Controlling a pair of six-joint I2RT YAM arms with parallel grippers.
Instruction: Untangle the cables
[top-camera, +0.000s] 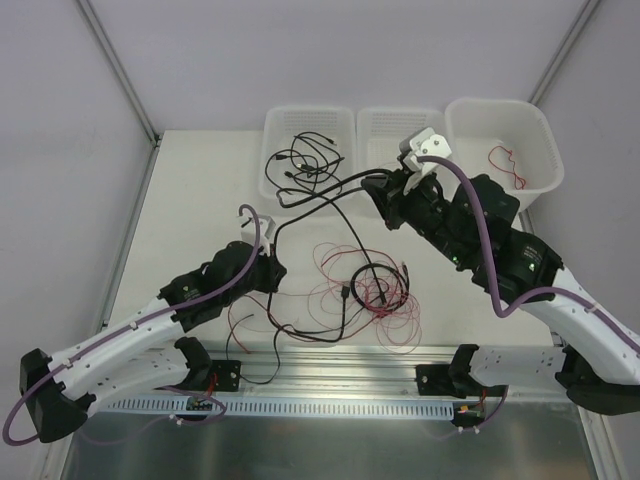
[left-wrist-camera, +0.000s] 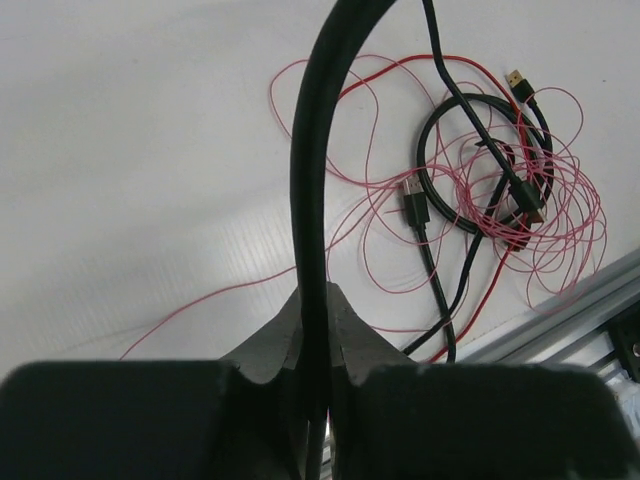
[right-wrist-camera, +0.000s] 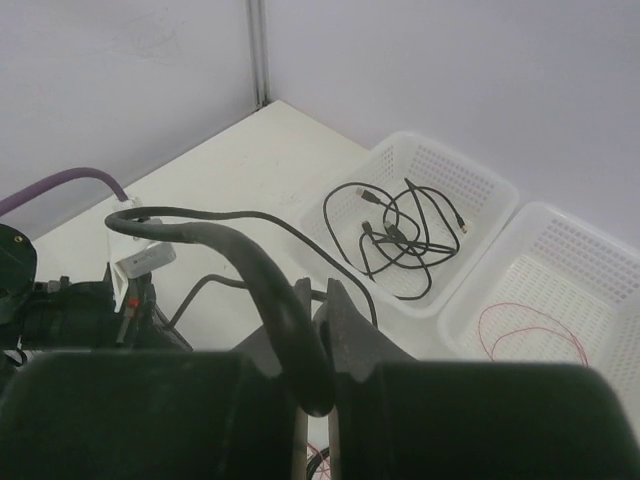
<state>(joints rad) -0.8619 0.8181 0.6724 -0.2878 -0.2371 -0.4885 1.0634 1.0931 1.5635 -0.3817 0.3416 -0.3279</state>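
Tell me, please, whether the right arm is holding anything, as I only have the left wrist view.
Observer: Yes. The right gripper is shut on a thick black cable, raised above the far side of the table.
Operator: Could that be the cable my gripper holds?
Observer: Probably. In the top view it seems to run from the left gripper up to the right one, though I cannot be sure.
Operator: Thank you. Is anything in the containers?
Observer: The left basket holds loose black cables, and the right tub holds a red wire.
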